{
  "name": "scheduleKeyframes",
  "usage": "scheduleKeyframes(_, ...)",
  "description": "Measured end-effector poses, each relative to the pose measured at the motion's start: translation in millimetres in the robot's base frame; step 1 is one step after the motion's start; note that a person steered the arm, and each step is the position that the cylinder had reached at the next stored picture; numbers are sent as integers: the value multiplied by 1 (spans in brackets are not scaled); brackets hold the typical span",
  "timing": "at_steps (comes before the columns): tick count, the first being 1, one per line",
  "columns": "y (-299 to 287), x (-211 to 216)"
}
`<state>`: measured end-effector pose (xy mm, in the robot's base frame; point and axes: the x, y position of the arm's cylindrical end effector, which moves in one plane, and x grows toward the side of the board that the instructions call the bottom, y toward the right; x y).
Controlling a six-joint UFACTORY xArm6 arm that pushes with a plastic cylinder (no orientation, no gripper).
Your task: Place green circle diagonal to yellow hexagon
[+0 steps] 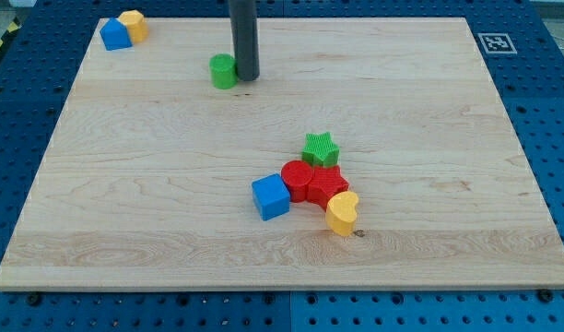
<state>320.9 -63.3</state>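
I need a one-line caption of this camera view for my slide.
My tip rests just right of the green circle, far from the yellow hexagon beside a blue block at top left.

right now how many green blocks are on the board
2. The green circle sits near the view's top, touching the left side of my tip. The green star tops the centre cluster, above the red blocks. None looks hidden.
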Motion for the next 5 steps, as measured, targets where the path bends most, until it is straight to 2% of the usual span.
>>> scheduleKeyframes(1, -27, -1)
scheduleKeyframes(5, -56, 12)
